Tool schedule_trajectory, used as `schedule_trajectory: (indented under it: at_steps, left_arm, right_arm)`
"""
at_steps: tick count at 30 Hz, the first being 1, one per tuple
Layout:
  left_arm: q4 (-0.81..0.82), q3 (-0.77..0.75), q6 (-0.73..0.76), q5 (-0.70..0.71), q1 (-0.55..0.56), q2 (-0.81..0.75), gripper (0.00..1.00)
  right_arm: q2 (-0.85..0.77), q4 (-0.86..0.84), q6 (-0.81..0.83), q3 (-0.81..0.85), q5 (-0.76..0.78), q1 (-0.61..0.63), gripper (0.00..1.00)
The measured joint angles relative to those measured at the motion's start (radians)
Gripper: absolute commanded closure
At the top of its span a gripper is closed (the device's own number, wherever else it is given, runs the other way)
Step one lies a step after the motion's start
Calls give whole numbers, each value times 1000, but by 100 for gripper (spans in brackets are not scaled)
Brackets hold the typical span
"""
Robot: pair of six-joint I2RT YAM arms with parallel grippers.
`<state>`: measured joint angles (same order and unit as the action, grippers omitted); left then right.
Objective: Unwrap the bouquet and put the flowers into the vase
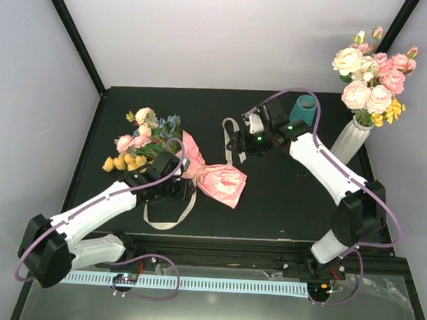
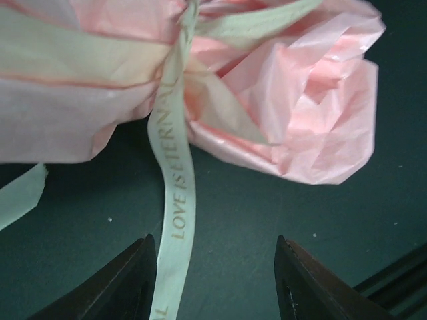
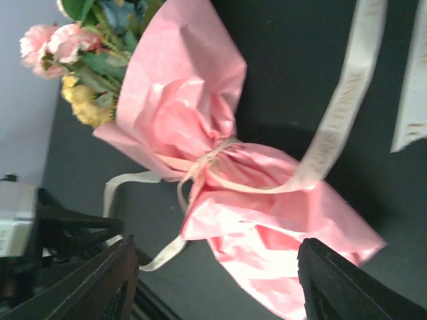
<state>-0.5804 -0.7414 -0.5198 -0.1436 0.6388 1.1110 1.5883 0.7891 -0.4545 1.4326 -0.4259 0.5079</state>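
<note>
Lying left of centre on the counter point(image 1: 289, 198), the bouquet point(image 1: 196, 163) has its ribbon point(image 2: 177, 193) knotted round it. The left wrist view shows the ribbon's lettering, beside the spread left end effector point(image 2: 213, 257). The right end effector point(image 3: 217, 267) is spread, empty; only the top view shows the vase point(image 1: 305, 107) beyond it.

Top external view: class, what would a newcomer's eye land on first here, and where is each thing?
The bouquet in crumpled pink paper lies left of centre on the dark table, its flowers pointing to the rear left and cream ribbon trailing loose. At the rear right, pink and cream roses fill a white ribbed vase, with the teal vase just left of it.
</note>
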Motion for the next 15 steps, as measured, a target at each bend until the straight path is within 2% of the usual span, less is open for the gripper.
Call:
schedule_trajectory:
  at_steps: [7,11,15]
  left_arm:
    - [-23,64,-34,19,18,46,51]
    - [-35,87,-40,20,19,59,57]
    - [-31,109,-43,3,25,83,57]
  right_arm:
    - [63,-122,-67,-19,-127,68,37]
    - [77,-186,-121,-25,-168,94,39]
    - [84,-260,-179,-59,-202,104,41]
